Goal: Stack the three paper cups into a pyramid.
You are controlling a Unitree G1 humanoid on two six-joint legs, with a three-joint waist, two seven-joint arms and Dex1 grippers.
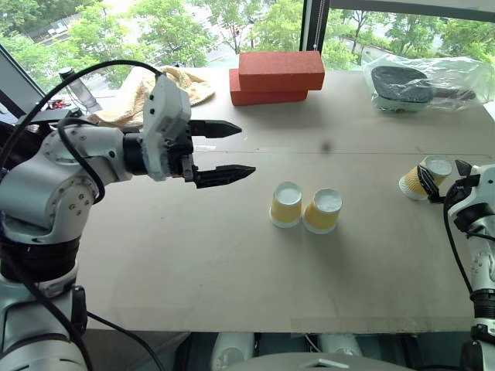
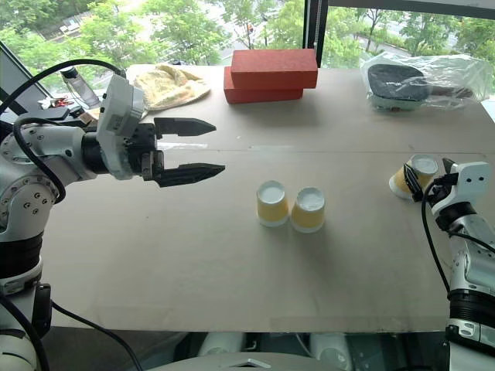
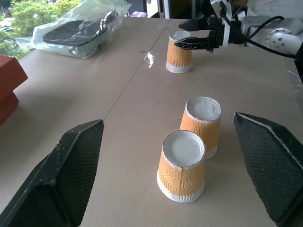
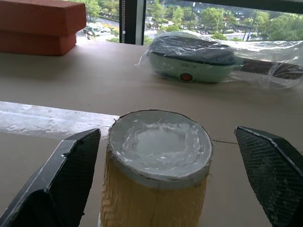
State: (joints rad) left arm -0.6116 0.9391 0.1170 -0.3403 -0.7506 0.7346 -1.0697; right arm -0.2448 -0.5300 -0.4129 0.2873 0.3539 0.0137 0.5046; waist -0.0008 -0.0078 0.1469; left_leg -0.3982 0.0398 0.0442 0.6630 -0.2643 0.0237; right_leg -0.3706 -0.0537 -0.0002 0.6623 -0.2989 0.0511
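Head views: two upturned yellow-orange ribbed paper cups [image 1: 305, 209] mid-bench [image 1: 232, 286], third cup [image 2: 412, 176] partly hidden behind right hand [image 2: 425, 179] | Left wrist: left hand [image 3: 175, 170] open, empty | Right wrist: right hand open astride third cup; its base cut off

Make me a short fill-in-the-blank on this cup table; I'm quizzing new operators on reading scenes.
1. The two paper cups in the middle of the table stand with their bases facing ____.
2. The right gripper has its open fingers on either side of the ____ cup.
3. The two red bricks lie ____ on top of the other.
4. The left gripper holds ____.

Missing words: up; third; one; nothing
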